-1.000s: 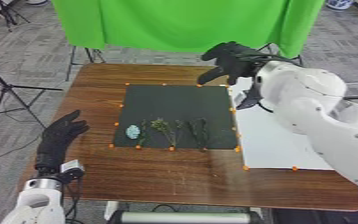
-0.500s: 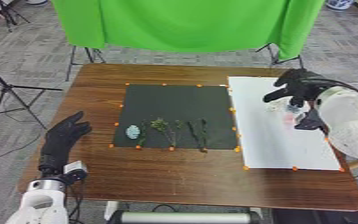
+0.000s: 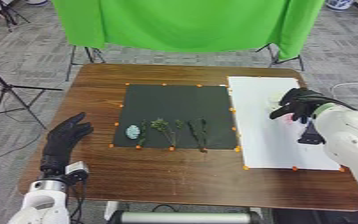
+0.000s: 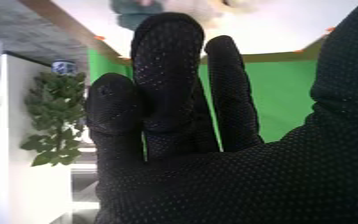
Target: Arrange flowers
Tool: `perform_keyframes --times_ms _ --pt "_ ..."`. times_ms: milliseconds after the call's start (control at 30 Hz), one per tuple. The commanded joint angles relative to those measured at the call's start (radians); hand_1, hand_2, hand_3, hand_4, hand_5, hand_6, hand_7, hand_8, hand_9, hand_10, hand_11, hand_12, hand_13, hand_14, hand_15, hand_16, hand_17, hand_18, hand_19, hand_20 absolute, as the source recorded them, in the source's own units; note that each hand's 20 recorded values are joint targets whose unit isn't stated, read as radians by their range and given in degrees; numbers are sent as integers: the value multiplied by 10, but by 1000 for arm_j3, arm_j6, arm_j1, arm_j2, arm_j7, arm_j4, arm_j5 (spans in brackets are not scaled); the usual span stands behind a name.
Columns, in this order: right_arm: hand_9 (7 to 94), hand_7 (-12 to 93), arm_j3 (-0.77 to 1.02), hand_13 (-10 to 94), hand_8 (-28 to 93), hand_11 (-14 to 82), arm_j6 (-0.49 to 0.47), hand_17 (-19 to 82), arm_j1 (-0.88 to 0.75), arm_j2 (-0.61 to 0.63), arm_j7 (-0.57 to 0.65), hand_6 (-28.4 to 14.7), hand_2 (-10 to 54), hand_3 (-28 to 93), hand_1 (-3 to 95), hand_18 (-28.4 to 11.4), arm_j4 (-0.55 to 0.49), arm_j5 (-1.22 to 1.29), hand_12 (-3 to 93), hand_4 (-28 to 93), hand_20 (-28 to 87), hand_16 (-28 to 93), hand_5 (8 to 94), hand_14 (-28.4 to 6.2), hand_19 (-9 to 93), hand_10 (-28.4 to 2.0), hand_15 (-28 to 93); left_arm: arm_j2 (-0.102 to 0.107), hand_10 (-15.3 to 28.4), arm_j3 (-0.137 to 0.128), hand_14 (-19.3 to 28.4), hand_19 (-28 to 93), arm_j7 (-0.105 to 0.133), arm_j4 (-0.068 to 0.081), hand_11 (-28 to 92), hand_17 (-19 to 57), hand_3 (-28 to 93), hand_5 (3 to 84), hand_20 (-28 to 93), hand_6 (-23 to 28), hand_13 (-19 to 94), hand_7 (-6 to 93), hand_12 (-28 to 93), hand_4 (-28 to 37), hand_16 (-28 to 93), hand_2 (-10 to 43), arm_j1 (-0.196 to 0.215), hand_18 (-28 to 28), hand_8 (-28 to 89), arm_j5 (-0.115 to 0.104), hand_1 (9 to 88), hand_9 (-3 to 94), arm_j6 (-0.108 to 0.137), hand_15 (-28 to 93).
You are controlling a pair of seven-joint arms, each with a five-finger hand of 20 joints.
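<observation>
Over the white sheet (image 3: 269,150), my right hand (image 3: 302,102) is open, its fingers pointing left above pale flowers (image 3: 274,101) and a pinkish one (image 3: 290,120). In the right wrist view the same hand (image 4: 202,175) has straight fingers, with pale blossoms (image 4: 189,7) and a blue-green one (image 4: 133,20) beyond the fingertips. On the black sheet (image 3: 171,102) lie a light blue flower (image 3: 133,132), a yellow-green sprig (image 3: 161,125) and dark green stems (image 3: 198,134). My left hand (image 3: 62,137) is open over the table's left side, away from the flowers.
Small orange markers run along both sheets' edges on the brown table (image 3: 158,177). A green cloth (image 3: 189,25) hangs behind the far edge, and a black tripod (image 3: 8,87) stands to the left. A leafy plant (image 4: 53,117) shows in the right wrist view.
My right hand has moved from the back of the black sheet rightward and nearer, over the flowers on the white sheet. My left hand has hardly moved.
</observation>
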Motion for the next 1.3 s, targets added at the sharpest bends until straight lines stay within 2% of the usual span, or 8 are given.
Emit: perform_keyframes --times_ms 33,400,600,667,800,933,1100,1300 --pt "575 116 18 806 -64 89 -7 530 -47 11 25 -7 -95 675 273 -176 23 -34 188 -144 454 282 508 -82 932 -156 585 -12 130 2 176 94 -6 -6 216 75 680 472 197 -9 400 150 135 -283 13 -95 18 144 -84 2 240 494 -4 270" --pt "586 139 -10 810 -68 101 -41 529 -40 -12 55 2 -95 689 317 -173 64 -11 191 -143 449 280 534 -78 932 -154 591 -15 130 11 176 95 0 -2 215 75 679 476 197 -10 400 150 135 -283 14 -95 9 144 -85 1 238 495 -6 271" --pt "652 185 -27 837 -90 151 16 555 -57 -16 55 19 -95 705 431 -161 61 11 190 -161 445 276 599 -63 932 -137 596 -16 130 6 177 95 -6 -4 217 75 681 475 197 -9 399 149 137 -283 14 -95 11 143 -84 3 236 495 -6 272" --pt "679 203 -37 849 -13 177 43 567 -58 -16 53 16 -95 688 480 -157 55 9 191 -174 454 283 625 -55 932 -134 597 -16 129 5 177 95 -7 -5 218 75 682 475 197 -9 399 149 138 -283 14 -95 13 143 -84 0 236 495 -4 273" --pt "792 265 -43 875 81 93 84 600 -67 -12 42 4 -95 629 601 -142 41 7 377 -167 489 300 720 -38 932 -113 614 -16 129 4 176 95 -9 -7 219 75 682 474 197 -8 399 148 138 -283 14 -95 16 143 -83 1 235 496 -4 272" --pt "818 286 -37 878 79 104 111 607 -56 -6 38 -4 -95 632 625 -138 10 27 410 -172 494 307 758 -33 932 -104 620 -15 129 2 177 95 -8 -8 218 75 683 474 197 -8 399 148 138 -283 13 -95 17 143 -82 0 234 496 -2 273" --pt "828 288 -64 878 69 106 182 611 30 -2 14 -6 -95 635 628 -135 -52 24 415 -167 497 311 771 -31 932 -111 621 -5 129 -1 177 94 -10 -8 219 75 686 472 197 -2 399 144 138 -283 13 -95 16 143 -81 -4 233 496 1 274" --pt "832 289 -218 878 64 98 286 612 244 -71 -52 -3 -95 639 627 -132 -72 14 414 -163 502 315 775 -28 932 -119 623 -6 130 -5 177 95 -11 -9 220 75 685 471 197 -3 400 146 138 -283 13 -95 23 143 -80 -2 234 496 -1 274"
